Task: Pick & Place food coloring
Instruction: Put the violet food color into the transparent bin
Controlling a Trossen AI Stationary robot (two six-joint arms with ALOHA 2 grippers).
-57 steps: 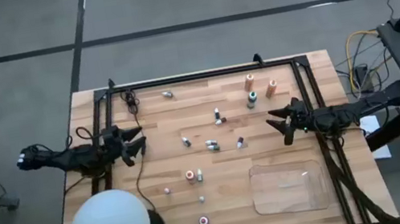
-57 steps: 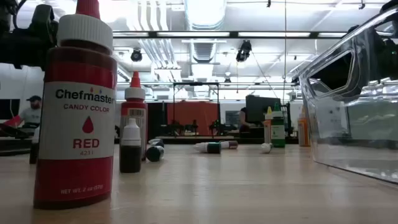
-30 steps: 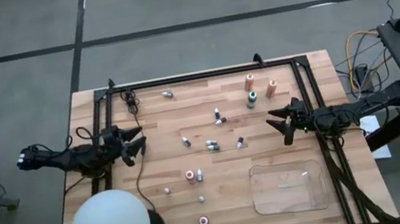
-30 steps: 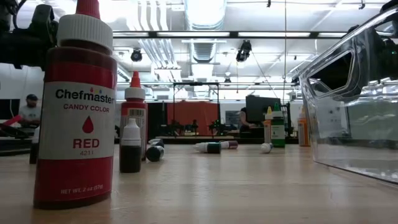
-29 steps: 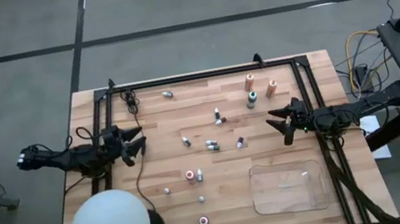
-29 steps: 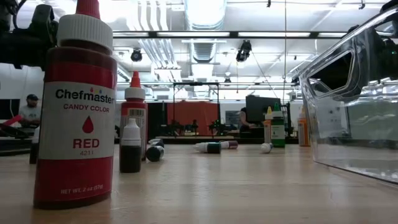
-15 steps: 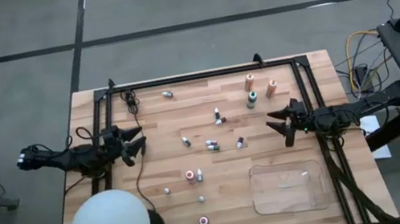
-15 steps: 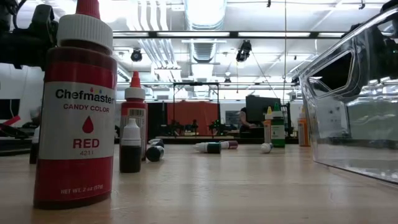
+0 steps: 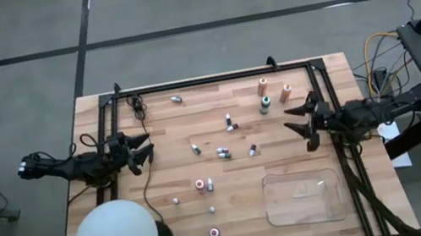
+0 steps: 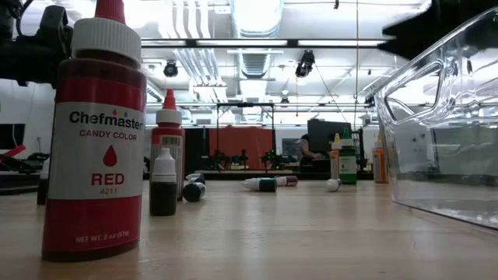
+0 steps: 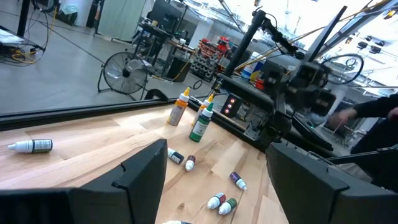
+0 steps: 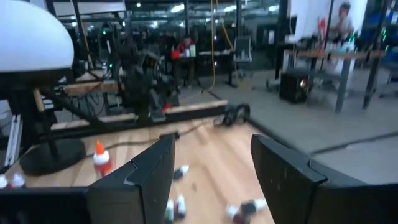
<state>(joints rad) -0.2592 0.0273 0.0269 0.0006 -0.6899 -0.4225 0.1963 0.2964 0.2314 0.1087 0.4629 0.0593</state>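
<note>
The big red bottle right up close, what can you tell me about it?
The red bottle stands upright on the wooden table, closest to the low camera. Its body looks like dark red plastic, with a white band under a red pointed tip that runs out of the picture. A white label reads Chefmaster, Candy Color, Red, with a red drop on it. Only the table touches it. Smaller bottles stand behind it, apart from it. No gripper is on it.
</note>
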